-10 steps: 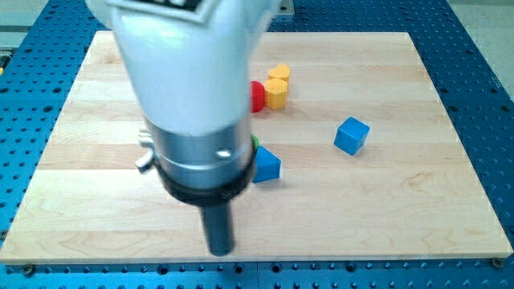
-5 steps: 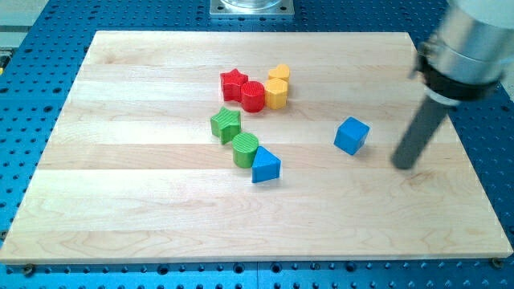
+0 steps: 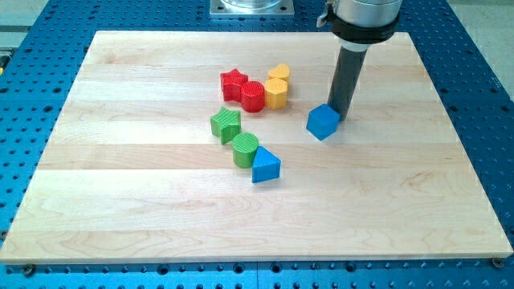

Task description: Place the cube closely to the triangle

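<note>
Blocks: blue cube (image 3: pixel 323 122) 1 | blue triangle (image 3: pixel 265 165) 1 | tip (image 3: pixel 339 117) touching cube

Cube (image 3: pixel 323 122) right of triangle (image 3: pixel 265 166), apart; tip (image 3: pixel 340 116) touching cube's right.

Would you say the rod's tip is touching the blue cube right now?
Touching: in the camera view my tip sits flush against the blue cube on its upper-right side, with no board visible between them.
</note>
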`<state>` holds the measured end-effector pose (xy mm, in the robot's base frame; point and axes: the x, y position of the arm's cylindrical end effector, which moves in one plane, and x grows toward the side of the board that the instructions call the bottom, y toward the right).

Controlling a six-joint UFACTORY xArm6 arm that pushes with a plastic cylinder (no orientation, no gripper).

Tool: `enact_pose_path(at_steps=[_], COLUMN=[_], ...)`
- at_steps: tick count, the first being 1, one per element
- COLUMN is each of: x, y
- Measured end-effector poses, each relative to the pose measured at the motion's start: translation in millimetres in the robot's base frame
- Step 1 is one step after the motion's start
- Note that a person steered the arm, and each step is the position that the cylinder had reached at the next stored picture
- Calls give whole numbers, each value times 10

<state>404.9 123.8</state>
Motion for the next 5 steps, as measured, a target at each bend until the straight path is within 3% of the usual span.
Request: enact_pose_path(at_steps=[2, 5], x=[355, 445], y=[-34, -515])
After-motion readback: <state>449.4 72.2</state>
